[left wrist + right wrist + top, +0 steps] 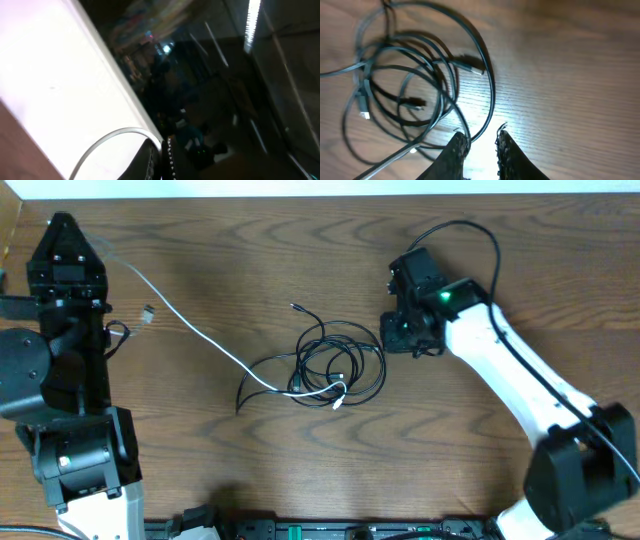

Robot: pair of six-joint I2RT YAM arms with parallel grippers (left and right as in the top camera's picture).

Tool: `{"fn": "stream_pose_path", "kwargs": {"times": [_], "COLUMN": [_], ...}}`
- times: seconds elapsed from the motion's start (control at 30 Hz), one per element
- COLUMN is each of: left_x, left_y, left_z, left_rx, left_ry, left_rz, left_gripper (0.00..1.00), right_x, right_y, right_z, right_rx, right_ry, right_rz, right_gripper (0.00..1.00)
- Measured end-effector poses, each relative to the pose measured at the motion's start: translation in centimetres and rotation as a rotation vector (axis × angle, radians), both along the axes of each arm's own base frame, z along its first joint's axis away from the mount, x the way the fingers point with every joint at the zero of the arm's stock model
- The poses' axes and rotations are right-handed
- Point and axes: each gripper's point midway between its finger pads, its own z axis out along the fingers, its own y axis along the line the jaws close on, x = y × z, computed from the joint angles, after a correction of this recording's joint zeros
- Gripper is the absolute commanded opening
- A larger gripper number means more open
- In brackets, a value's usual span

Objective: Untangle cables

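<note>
Two black cables (340, 370) lie coiled and tangled at the table's middle. A white cable (200, 332) runs from the tangle up and left toward my left gripper (63, 225). In the left wrist view the left gripper (164, 157) is shut on the white cable (115, 132), which arcs out of the jaws. My right gripper (388, 338) sits at the tangle's right edge. In the right wrist view it (482, 139) is slightly open well above the table, with a black cable loop (492, 95) beside its left finger and the white cable (402, 154) at lower left.
A small white plug (148, 312) lies on the wooden table (500, 240) near the left arm. A black plug end (297, 307) sticks out above the tangle. The left arm's body fills the left side.
</note>
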Motion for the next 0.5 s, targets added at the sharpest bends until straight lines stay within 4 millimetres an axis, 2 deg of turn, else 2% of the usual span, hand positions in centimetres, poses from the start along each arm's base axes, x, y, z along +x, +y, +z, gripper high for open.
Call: {"fn": "stream_pose_path", "kwargs": {"times": [0.03, 0.17, 0.23, 0.3, 0.37, 0.5], "left_x": [0.0, 0.0, 0.1, 0.2, 0.3, 0.4], "left_y": [0.3, 1.3, 1.4, 1.0, 0.6, 0.1], "left_z": [-0.5, -3.0, -4.0, -4.2, -4.2, -4.2], "left_rx": [-0.004, -0.031, -0.038, -0.031, -0.024, -0.022], "left_ry": [0.019, 0.119, 0.159, 0.167, 0.167, 0.167], "left_rz": [0.011, 0.043, 0.042, 0.019, -0.006, -0.034], "left_gripper": [0.07, 0.07, 0.08, 0.08, 0.07, 0.08], "right_x": [-0.1, -0.3, -0.3, -0.3, -1.1, -4.5], "right_y": [-0.2, -0.8, -0.7, 0.5, 2.8, 7.4], "right_z": [0.7, 3.4, 4.7, 5.7, 6.6, 8.1], "right_rx": [-0.003, 0.001, 0.02, 0.075, 0.168, 0.339], "right_ry": [-0.016, -0.086, -0.122, -0.153, -0.175, -0.189], "right_rz": [0.0, -0.007, 0.015, 0.093, 0.255, 0.583], "right_gripper": [0.3, 0.7, 0.81, 0.92, 0.99, 0.99]}}
